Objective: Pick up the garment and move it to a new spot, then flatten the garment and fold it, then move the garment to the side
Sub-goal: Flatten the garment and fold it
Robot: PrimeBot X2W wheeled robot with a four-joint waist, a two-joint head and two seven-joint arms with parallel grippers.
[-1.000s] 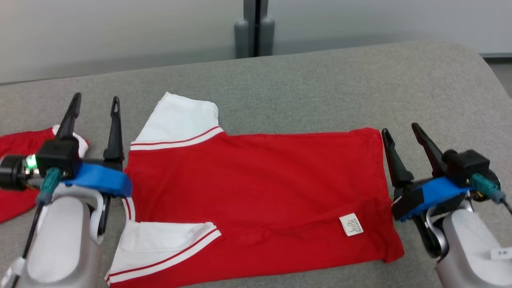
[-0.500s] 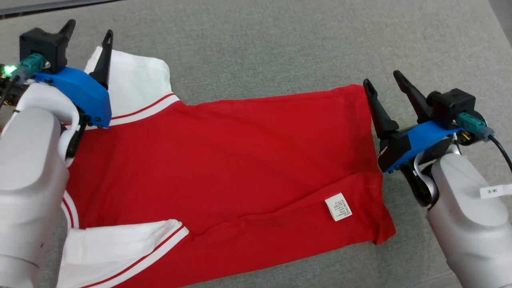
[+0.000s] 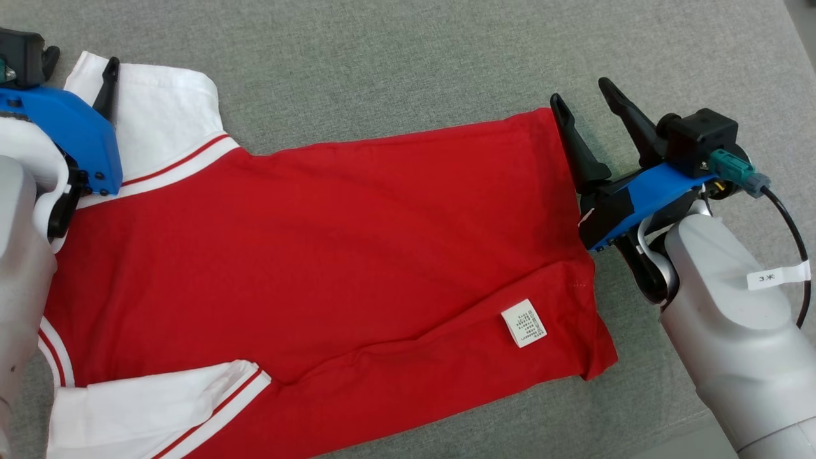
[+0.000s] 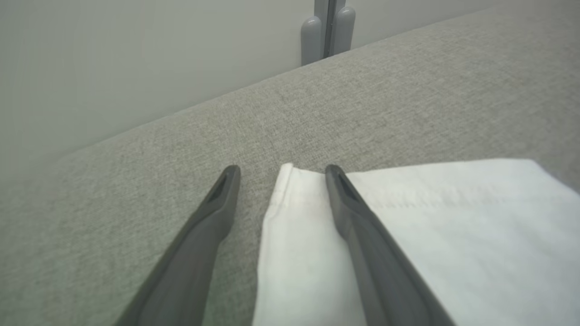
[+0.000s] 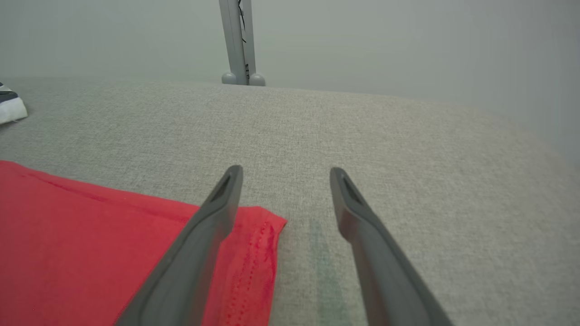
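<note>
Garment (image 3: 331,242) is a red shirt with white sleeves, lying flat on the grey fabric surface (image 3: 395,70). In the head view it covers the centre and left of the frame.

Long axis runs left to right, slightly tilted, with the top edge climbing toward the right. The neck and sleeve end points to frame left, the hem (image 3: 577,255) to frame right.

One sleeve (image 3: 159,108) is spread at upper left. The other sleeve (image 3: 146,408) sits at lower left, folded in over the body. A white care label (image 3: 524,323) sits at lower right near the hem. A shallow crease runs from lower centre up toward the hem.

Left gripper (image 3: 80,60) is at upper left, jaws wide, gripping nothing. In the left wrist view the left gripper (image 4: 282,170) straddles the outer corner of the upper sleeve. One finger (image 4: 358,226) is over white cloth, the other over bare grey surface. Can't tell whether it touches.

Right gripper (image 3: 580,90) is at upper right, at the top hem corner, jaws wide, gripping nothing. In the right wrist view the right gripper (image 5: 285,170) has that red corner between its fingers. The frame-left finger (image 5: 199,244) is over red fabric, the frame-right one over bare surface.

A grey post (image 5: 238,43) stands at the far edge, top centre of the right wrist view.
</note>
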